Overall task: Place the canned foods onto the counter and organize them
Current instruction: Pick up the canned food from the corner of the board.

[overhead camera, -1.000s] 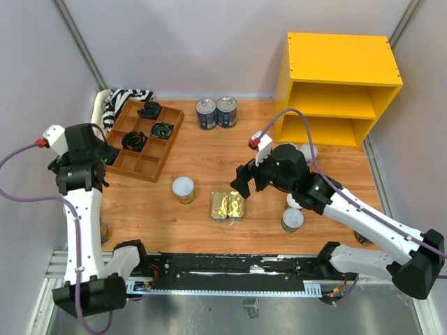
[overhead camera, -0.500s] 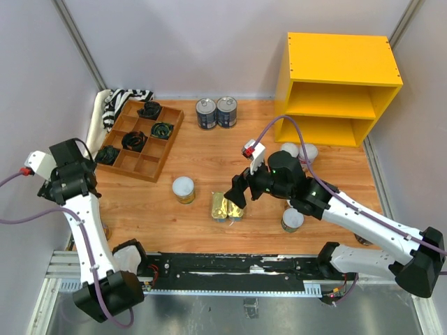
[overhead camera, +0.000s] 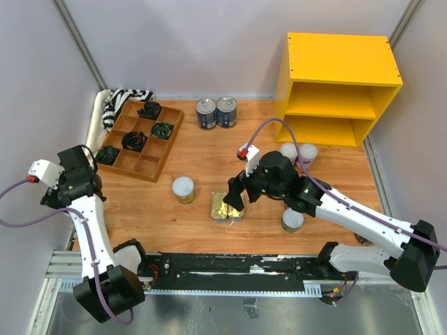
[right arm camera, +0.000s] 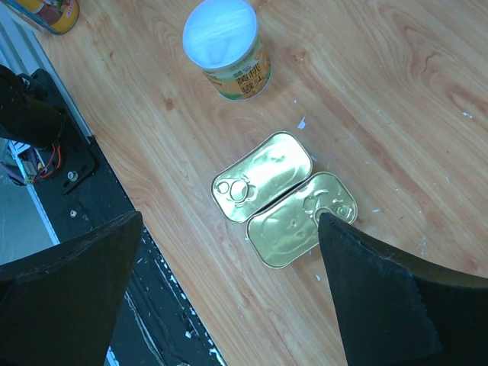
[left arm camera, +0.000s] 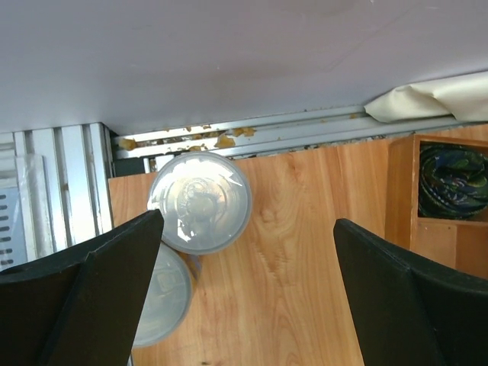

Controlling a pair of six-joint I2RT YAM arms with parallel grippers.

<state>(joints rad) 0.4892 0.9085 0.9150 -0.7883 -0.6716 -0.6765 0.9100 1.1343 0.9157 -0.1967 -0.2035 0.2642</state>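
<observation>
Left arm (overhead camera: 87, 223) is folded upright at the counter's (overhead camera: 202, 150) left edge, its pincer (left arm camera: 248, 229) aimed at a steep tilt away from straight down, jaws spread wide and empty. Right arm (overhead camera: 349, 209) stretches low toward the near middle, pincer (right arm camera: 229, 221) pointing more sideways than down, gaping wide, gripping nothing.

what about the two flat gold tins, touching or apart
Touching: the right wrist view shows the upper gold tin and lower gold tin side by side, long edges meeting, no wood between.
</observation>
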